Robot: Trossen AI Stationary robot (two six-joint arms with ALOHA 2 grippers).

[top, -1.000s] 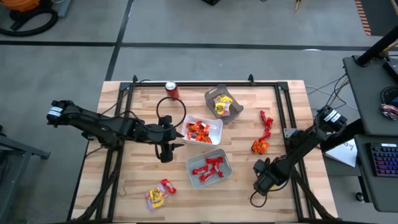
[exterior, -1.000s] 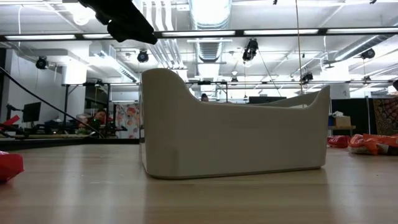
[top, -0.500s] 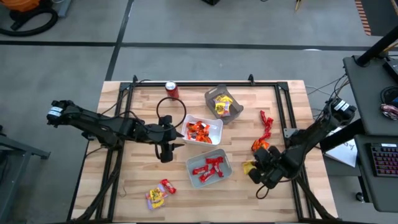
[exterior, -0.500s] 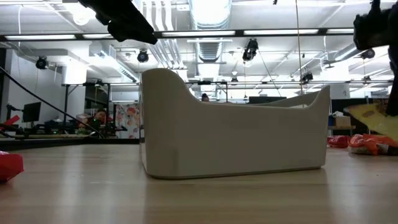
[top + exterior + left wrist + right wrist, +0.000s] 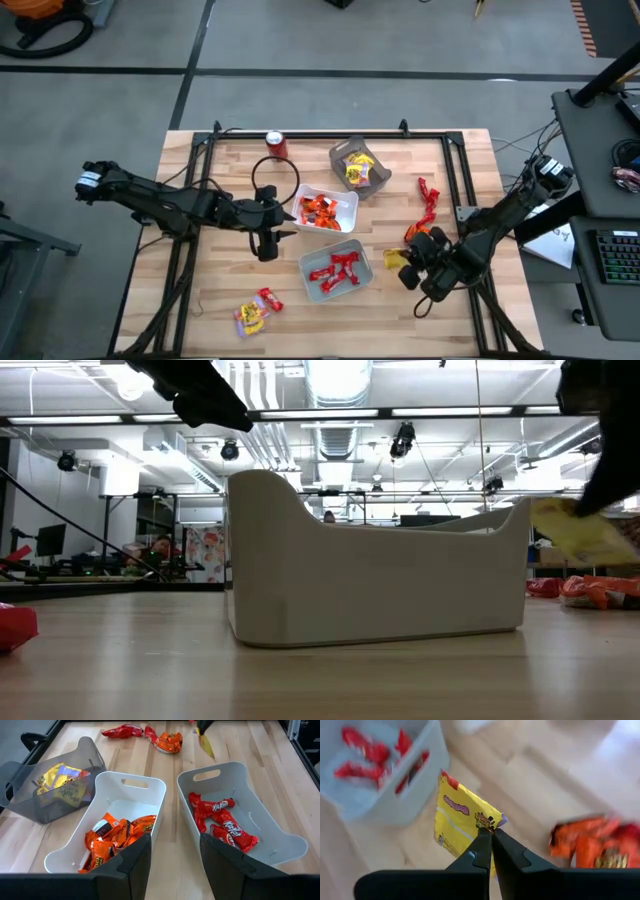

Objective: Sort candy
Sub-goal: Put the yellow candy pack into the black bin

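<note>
Left end effector (image 5: 268,243): we see it unmoved at centre-left of the high view, fingers apart, empty, beside the white bin of orange candy (image 5: 322,209).
Loose candy (image 5: 252,312): a few pieces still lie lower left on the bench (image 5: 200,170).
Light grey bin (image 5: 338,270): lower centre, red candy inside.
Grey bin (image 5: 357,166): upper centre, yellow candy inside.
Right end effector (image 5: 400,262): in the last second it lifted from lower right, clenched on a yellow candy (image 5: 393,259), now airborne right of the light grey bin.
Meaning: we judge this piece bound for the grey bin; the orange-red pile (image 5: 420,233) remains unsorted.

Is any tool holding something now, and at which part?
The right tool pinches a yellow candy at its wrapper's edge. The left tool holds nothing.
</note>
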